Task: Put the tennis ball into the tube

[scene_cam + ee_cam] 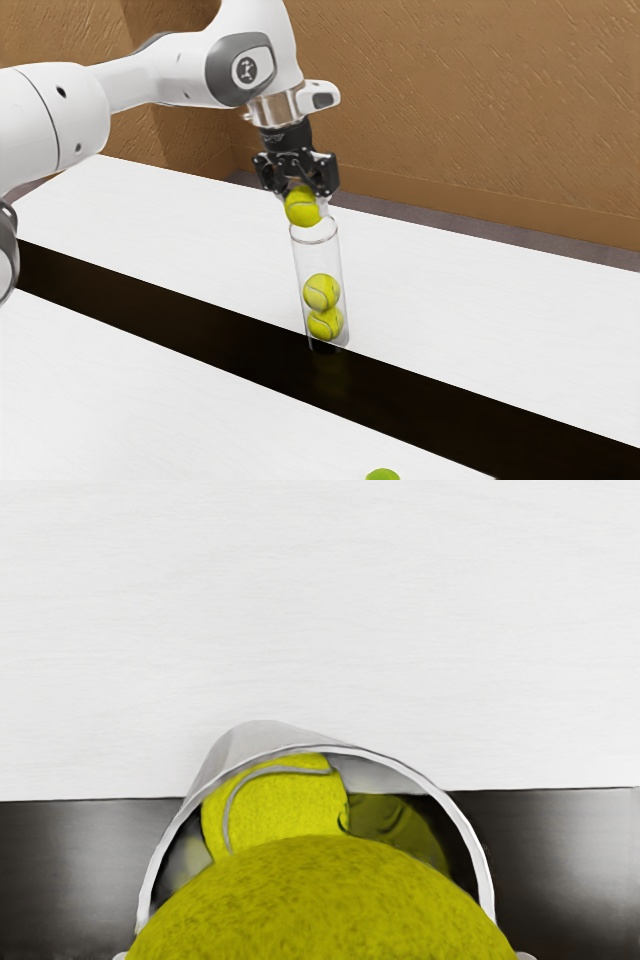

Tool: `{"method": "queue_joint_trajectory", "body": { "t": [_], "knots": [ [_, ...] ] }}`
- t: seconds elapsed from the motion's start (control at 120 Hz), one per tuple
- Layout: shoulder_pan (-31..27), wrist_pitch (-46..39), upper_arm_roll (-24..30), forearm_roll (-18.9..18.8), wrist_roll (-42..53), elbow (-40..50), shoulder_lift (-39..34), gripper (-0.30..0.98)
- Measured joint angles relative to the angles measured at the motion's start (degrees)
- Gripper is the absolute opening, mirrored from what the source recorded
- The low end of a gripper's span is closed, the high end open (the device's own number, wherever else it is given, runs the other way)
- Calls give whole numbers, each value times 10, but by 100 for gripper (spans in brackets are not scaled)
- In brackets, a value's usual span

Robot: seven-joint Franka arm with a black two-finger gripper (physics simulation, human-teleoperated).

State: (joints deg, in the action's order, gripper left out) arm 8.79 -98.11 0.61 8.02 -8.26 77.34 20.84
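The gripper [304, 205] is pinching a ball [303, 209] between its two fingers, just above the open mouth of the clear tube [317, 257]. Two other balls are already in there, an upper one [321, 292] resting over a lower one [325, 324], with room above them. So picking up and carrying look done, and the ball seems close to lined up; what is left is to lower it through the rim [314, 240] and let go. In the wrist view the held ball overlaps part of the rim, so I'd judge a small centring check worthwhile: off to one side, it could catch the edge and tip the tube. The tube stands on a dark strip [190, 320] that runs across the white table [470, 310]. At the exterior view's lower edge is a sliver of something green and rounded [383, 474], too little to name. Beyond the table come a grey floor [405, 221] and a rough brown wall [460, 100] with a plain baseboard.
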Motion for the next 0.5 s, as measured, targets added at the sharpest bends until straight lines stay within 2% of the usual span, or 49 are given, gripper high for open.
{"method": "queue_joint_trajectory", "body": {
  "t": [0.175,0.325,0.5],
  "knots": [
    [0,0,1,2,-30,4,-4,57],
    [0,-1,-30,3,-50,44,-68,63],
    [0,3,-41,-77,-65,91,-167,66]
  ]
}}
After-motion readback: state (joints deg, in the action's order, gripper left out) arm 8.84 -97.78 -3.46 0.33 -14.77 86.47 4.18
